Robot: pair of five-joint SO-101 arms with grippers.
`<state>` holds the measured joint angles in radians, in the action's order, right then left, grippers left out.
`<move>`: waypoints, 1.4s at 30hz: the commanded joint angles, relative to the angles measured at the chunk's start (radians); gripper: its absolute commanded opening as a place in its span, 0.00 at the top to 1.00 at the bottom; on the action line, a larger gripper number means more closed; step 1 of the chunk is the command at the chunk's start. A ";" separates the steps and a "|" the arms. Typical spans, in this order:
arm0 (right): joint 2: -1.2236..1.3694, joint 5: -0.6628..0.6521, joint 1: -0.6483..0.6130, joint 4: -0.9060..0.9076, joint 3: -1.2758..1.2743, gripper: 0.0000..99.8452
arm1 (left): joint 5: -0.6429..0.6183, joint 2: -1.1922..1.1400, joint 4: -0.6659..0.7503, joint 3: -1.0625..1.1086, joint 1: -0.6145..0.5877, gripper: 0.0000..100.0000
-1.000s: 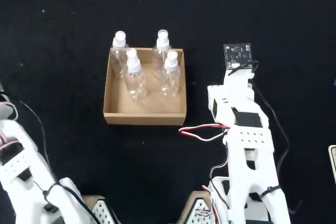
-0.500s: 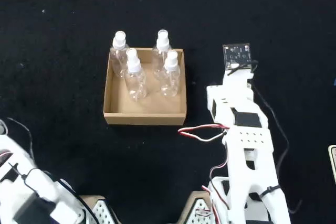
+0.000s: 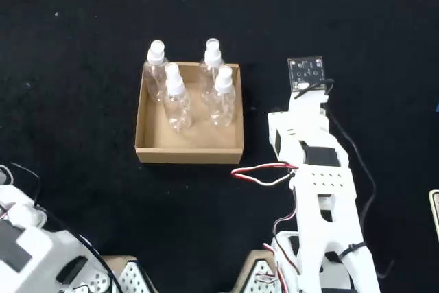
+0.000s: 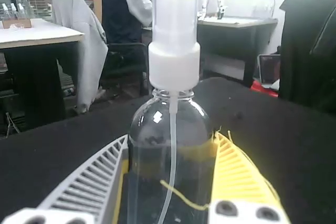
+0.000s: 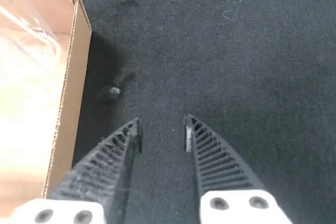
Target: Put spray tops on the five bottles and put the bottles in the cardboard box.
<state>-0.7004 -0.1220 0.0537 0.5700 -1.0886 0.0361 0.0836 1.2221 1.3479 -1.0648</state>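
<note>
Cardboard box [image 3: 190, 154] out on the black tabletop [image 3: 82, 101], loaded with four bottles [image 3: 175, 101]. All four upright and white-capped: two against the far wall, two just nearer. Near half of the box floor bare.

Left arm [image 3: 34, 252] tucked at the near-left corner of the tabletop, well apart from the box. Left gripper [image 4: 169, 139] clenched, fingers [image 4: 86, 184] pressed to either side of the fifth bottle [image 4: 168, 182]. Clear body, spray top [image 4: 173, 30] sitting on the neck, dip tube [image 4: 170, 129] running down inside. Cannot tell whether screwed fully home.

Right gripper [image 5: 161, 129] parted and holding nothing, hanging over bare tabletop just beside the box's side wall.

Looks like capping done on all five, leaving the last placement in hand.

Next move, by this reading:
- Lower the fifth bottle to the tabletop at the near left and let go of it there first, then carry it across to the box and over its vacant near half.
- Keep it upright throughout.
- Lower between the near wall and the nearer pair, without clipping either.
- Release only once the base rests on the cardboard.

Worth minding:
- Tall, narrow bottles, likely quick to topple at a nudge.
- Little room beside the standing pair.
- Right gripper close to the box's flank, best kept out of the way.
</note>
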 commanded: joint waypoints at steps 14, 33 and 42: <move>-0.019 -0.002 -0.014 -0.031 0.002 0.89 | 0.000 -0.508 0.471 -0.114 -0.047 0.88; -0.019 -0.003 -0.015 -0.031 0.004 0.89 | 0.003 -0.555 0.473 -0.130 -0.062 0.88; -0.019 -0.005 -0.014 -0.031 0.004 0.89 | 0.006 -0.555 0.473 -0.130 -0.062 0.88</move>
<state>-0.7004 -0.1220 0.0537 0.5700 -1.0886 0.0376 -0.4764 1.6717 1.2405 -1.1185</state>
